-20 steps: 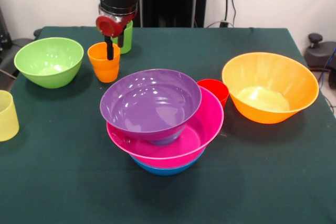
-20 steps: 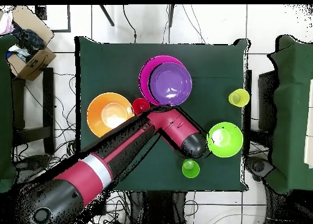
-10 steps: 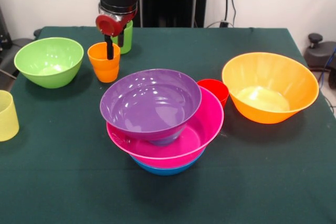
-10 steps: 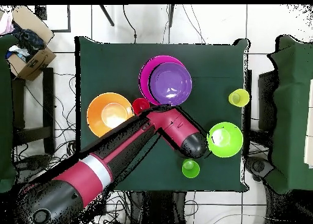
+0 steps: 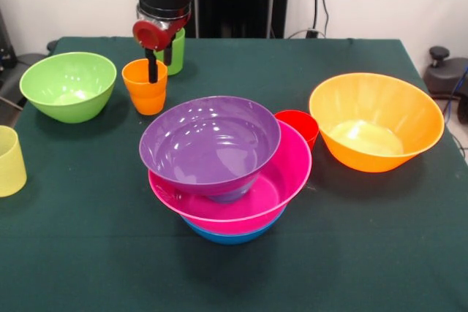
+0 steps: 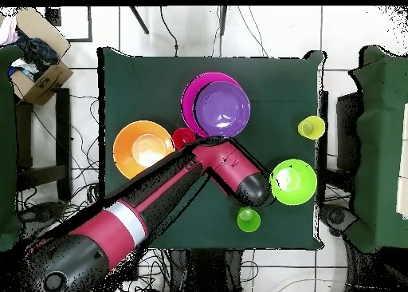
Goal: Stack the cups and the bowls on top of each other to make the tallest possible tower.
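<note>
Nothing has shifted since the earlier frames: the claw [image 5: 159, 63] still stands at the orange cup [image 5: 145, 86], one finger [image 5: 153, 69] inside the rim, one behind (whether it pinches the wall, I cannot tell). The green cup [image 5: 176, 52] sits just behind the claw; the purple bowl [image 5: 210, 143] tops the tower nearer the camera. A loose pinch could let the cup tip on lifting.

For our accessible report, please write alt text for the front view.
A red and black robot arm's gripper reaches into an orange cup on a green table. In front, purple bowl sits in pink bowl atop a blue bowl.
</note>
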Action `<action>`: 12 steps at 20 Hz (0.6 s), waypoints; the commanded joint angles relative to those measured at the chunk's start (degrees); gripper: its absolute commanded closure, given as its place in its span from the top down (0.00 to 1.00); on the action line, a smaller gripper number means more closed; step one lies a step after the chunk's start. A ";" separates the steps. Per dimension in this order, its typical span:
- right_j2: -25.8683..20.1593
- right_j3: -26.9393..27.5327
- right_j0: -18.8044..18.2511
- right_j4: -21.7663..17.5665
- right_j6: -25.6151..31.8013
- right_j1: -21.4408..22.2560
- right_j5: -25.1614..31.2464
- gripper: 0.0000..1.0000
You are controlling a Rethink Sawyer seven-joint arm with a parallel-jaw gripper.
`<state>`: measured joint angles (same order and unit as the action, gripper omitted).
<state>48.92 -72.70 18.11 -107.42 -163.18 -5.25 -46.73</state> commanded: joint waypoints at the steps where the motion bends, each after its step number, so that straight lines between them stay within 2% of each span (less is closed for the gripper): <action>1: -8.75 0.17 -1.22 0.50 7.04 -1.29 3.03 1.00; 7: -9.27 -0.55 -1.12 1.06 6.67 -1.93 3.60 1.00; 12: -10.04 -1.70 -2.35 2.09 9.11 -1.27 4.71 1.00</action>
<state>48.92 -73.14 17.66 -107.30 -163.18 -5.25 -46.73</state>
